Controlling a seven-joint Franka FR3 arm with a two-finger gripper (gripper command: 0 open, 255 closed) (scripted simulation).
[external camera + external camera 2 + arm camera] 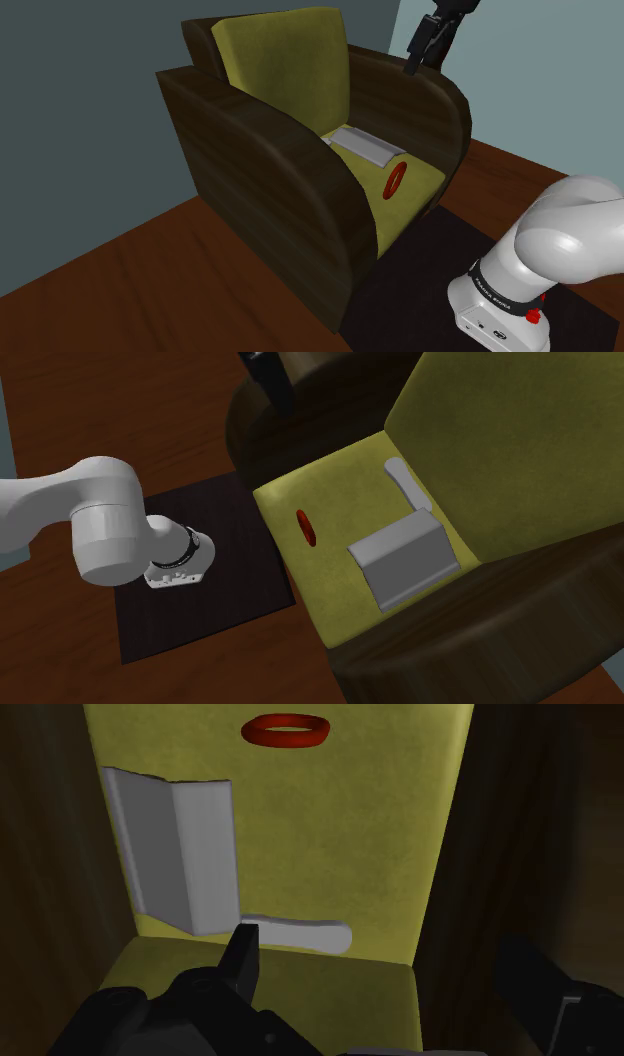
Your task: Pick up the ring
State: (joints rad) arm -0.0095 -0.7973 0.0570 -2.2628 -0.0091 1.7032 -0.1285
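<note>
Approach stage: the gripper (pixel 418 52) hangs high above the armchair (pixel 260 200), fingers parted and empty, well apart from the red ring (pixel 285 730) near the seat cushion's (pixel 330 834) front edge, so the next move should be a descent to straddle its rim.

Red ring (pixel 395 181) on yellow seat cushion (pixel 420 178)

White arm (pixel 560 235) bends upward from its base; black jaws held high, wide apart, empty, angled downward.
</note>
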